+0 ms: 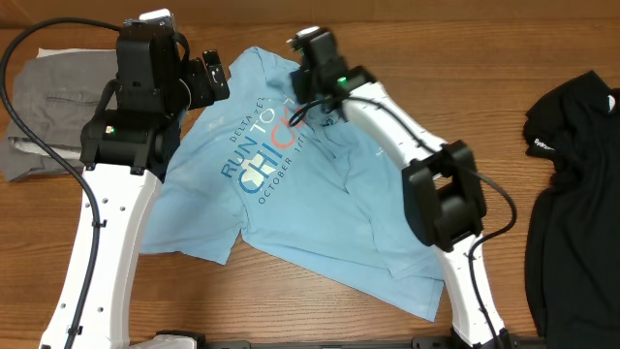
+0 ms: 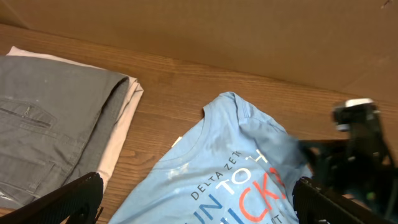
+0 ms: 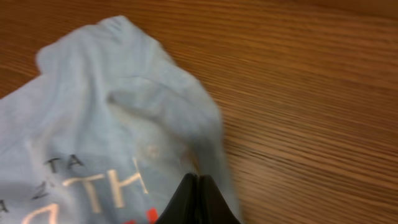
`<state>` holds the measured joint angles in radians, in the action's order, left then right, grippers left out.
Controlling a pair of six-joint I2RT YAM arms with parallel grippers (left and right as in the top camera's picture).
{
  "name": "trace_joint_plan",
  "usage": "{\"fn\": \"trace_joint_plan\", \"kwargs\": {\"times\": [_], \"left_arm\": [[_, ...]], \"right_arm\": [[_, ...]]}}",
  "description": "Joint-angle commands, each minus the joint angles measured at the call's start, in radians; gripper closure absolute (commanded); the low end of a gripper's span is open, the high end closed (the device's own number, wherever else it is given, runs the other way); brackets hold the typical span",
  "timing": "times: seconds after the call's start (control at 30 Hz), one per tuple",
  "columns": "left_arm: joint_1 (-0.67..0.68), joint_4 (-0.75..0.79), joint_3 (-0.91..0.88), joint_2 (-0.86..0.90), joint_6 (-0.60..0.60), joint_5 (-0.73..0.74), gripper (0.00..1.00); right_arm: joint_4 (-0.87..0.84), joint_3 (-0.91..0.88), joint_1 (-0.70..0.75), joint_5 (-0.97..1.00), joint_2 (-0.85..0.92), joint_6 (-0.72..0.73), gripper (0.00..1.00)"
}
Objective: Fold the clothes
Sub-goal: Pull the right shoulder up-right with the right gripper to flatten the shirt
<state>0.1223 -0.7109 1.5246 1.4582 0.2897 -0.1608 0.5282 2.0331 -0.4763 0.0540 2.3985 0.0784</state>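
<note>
— Overhead?
— High up, looking straight down on the whole tabletop.
— The wrists?
— Left is raised, slanting forward over the T-shirt neckline. Right is very close above that same lettered end, which all three views share.

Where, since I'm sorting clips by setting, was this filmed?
Likely a robotics lab bench, not a home: a left arm and right arm at a wooden table, a cardboard backdrop, and a light blue T-shirt spread out for practice.

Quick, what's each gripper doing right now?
Left gripper: open, holding nothing.
Right gripper: closed, pinching the T-shirt.
</note>
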Motion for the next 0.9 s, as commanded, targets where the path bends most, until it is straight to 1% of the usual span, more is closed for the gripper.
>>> {"fn": "trace_joint_plan", "kwargs": {"times": [0.0,0.3,0.43,0.57,0.6,0.63,0.67,0.7,0.73,0.8,0.87], "left_arm": [[-0.004,0.003,-0.007,-0.007,0.010,0.004,0.00],[-0.004,0.003,-0.007,-0.007,0.010,0.004,0.00],[-0.004,0.003,-0.007,-0.007,0.010,0.004,0.00],[-0.004,0.004,-0.007,-0.007,0.010,0.004,0.00],[-0.004,0.003,-0.007,-0.007,0.010,0.004,0.00],[-0.004,0.003,-0.007,-0.007,0.010,0.004,0.00],[-0.004,0.003,-0.007,-0.007,0.010,0.004,0.00],[-0.004,0.003,-0.007,-0.007,0.010,0.004,0.00],[-0.004,0.003,-0.007,-0.007,0.010,0.004,0.00],[-0.004,0.003,-0.007,-0.007,0.010,0.004,0.00],[-0.004,0.003,-0.007,-0.007,0.010,0.004,0.00]], "right_arm": [[0.010,0.026,0.063,-0.137,-0.024,0.002,0.96],[-0.062,0.025,0.151,-0.077,-0.023,0.001,0.96],[-0.144,0.020,0.206,-0.077,-0.006,0.000,0.96],[-0.246,0.020,0.240,-0.069,0.041,-0.039,0.96],[-0.272,0.020,0.245,-0.059,0.056,-0.052,0.94],[-0.289,0.020,0.248,-0.034,0.068,-0.052,0.75],[-0.297,0.020,0.251,-0.013,0.074,-0.051,0.50],[-0.309,0.020,0.254,0.026,0.081,-0.051,0.29],[-0.312,0.021,0.255,0.058,0.081,-0.051,0.19],[-0.311,0.034,0.258,0.088,0.074,-0.051,0.05],[-0.277,0.065,0.261,0.086,0.053,-0.050,0.02]]}}
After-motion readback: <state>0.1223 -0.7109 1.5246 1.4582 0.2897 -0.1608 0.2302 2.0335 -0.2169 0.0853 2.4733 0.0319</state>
